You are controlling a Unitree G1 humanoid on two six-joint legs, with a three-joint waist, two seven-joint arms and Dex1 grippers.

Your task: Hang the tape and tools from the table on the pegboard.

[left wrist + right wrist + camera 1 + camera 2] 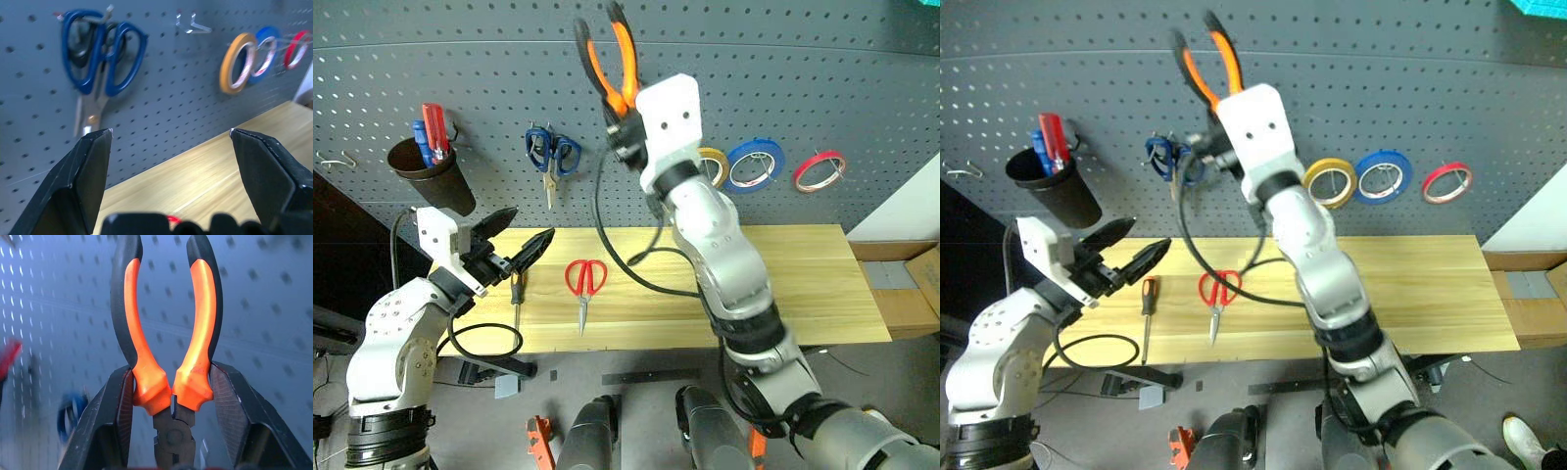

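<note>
My right gripper (pixel 625 116) is raised in front of the dark grey pegboard (pixel 822 78). It is shut on the long-nose pliers (pixel 168 347), gripping the lower part of their orange-and-black handles, which point up. On the wooden table (pixel 803 284) lie the red-handled scissors (pixel 585 279) and, left of them, the slim screwdriver (pixel 1147 299). My left gripper (pixel 530 225) hovers open and empty over the table's left end, above the screwdriver. The yellow-tan tape (pixel 1329 183) hangs on the pegboard right of my right arm.
Blue-handled scissors (pixel 551 152) hang on the pegboard, with a bare hook (pixel 193 27) next to them. A blue ring (pixel 754 164) and a red ring (pixel 819 170) hang right of the tape. A dark cup (pixel 431 171) holding tools hangs at the left. Cardboard boxes (pixel 901 284) stand past the table's right end.
</note>
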